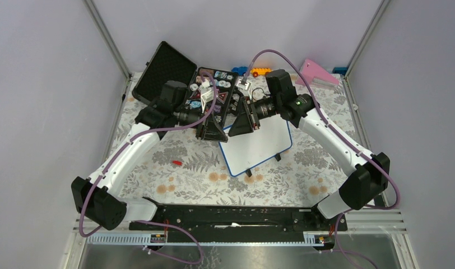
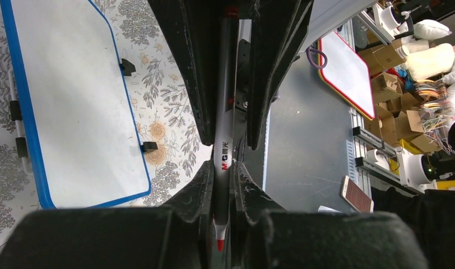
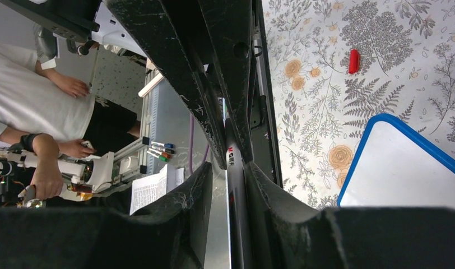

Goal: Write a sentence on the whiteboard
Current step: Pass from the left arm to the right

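From above, the whiteboard (image 1: 259,147) lies on the flowered cloth (image 1: 303,168). The left claw (image 1: 213,130) and right claw (image 1: 242,120) meet over its far corner. An open black case (image 1: 163,70) sits behind, and a red cap (image 1: 176,162) lies to the left.

Left wrist: the left claw is clenched on a marker (image 2: 222,129).

Right wrist: the marker runs between the right claw's fingers (image 3: 197,190); I cannot tell whether they grip it.

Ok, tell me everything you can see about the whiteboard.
The whiteboard is a small white rectangle with rounded corners, a thin blue frame and two black feet on its near edge. It lies face up, askew, on the floral tablecloth. Its visible surface is blank; one far corner is hidden from above.
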